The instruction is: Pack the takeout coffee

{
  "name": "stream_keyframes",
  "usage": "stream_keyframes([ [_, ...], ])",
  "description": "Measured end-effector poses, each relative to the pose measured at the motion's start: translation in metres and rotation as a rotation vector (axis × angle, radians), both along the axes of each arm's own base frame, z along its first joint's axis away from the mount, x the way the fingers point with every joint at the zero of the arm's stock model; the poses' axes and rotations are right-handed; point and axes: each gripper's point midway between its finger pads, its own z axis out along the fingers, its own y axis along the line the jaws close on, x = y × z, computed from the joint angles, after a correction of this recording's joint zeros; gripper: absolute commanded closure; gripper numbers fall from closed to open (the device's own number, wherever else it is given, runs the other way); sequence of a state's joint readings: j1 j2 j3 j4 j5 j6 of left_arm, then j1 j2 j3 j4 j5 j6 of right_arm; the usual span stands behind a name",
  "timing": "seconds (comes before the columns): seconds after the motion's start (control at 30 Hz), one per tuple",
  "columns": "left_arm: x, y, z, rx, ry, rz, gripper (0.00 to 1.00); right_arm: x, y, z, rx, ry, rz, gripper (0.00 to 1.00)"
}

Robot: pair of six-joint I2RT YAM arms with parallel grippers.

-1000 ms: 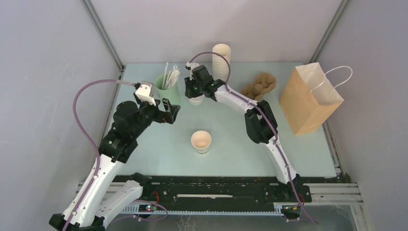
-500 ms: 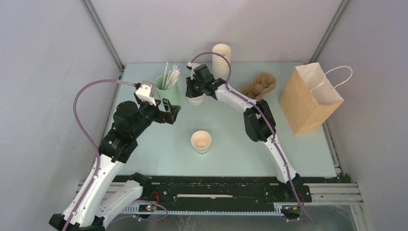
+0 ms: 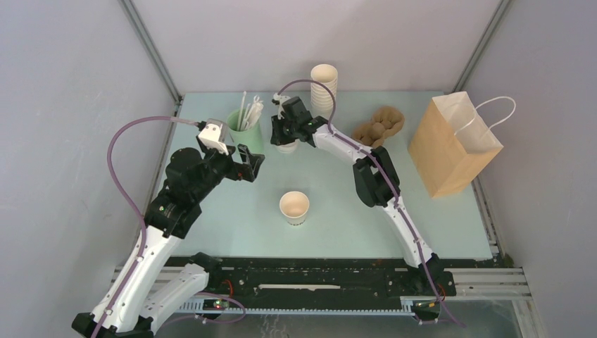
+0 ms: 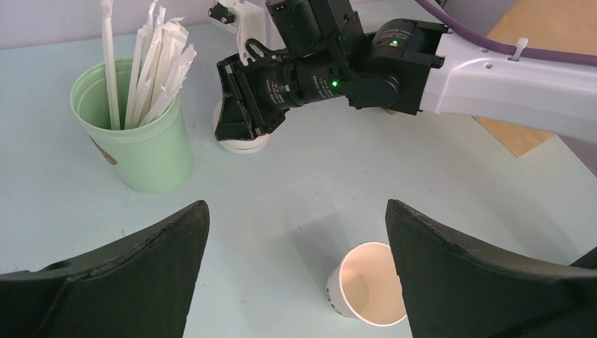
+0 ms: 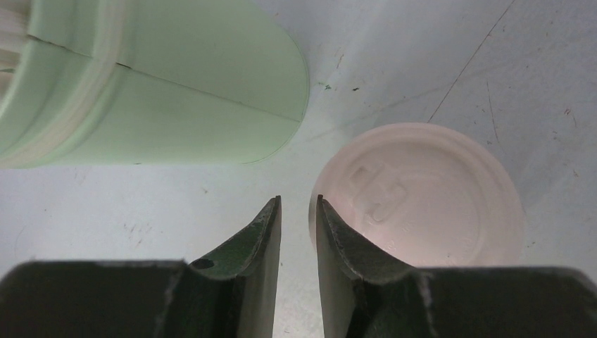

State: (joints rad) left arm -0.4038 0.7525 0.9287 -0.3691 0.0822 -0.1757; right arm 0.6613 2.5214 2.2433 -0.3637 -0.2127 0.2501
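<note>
Pale green counter (image 3: 436, 218), right gripper (image 5: 296, 211) narrowly apart, holding nothing, at the rim of the stack of white lids, left gripper (image 4: 296, 205) wide apart near a lidless cup (image 4: 366, 289).

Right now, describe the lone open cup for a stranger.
On the pale table, look near its middle. The paper cup stands alone there, lidless with dark print, unlike the tall cup stack and mint-green straw cup farther back.
</note>
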Motion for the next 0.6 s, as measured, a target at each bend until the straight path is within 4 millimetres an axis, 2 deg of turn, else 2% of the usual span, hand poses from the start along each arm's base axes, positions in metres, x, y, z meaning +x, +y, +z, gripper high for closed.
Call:
stream_keyframes([
  [0.27,0.0,0.0,0.0,0.0,0.0,0.0,0.0,0.0016,-0.0015,-0.0032,0.002,0.01,-0.006,0.69],
  [0.6,0.0,0.0,0.0,0.0,0.0,0.0,0.0,0.0037,-0.0044,-0.0021,0.022,0.03,-0.014,0.82],
])
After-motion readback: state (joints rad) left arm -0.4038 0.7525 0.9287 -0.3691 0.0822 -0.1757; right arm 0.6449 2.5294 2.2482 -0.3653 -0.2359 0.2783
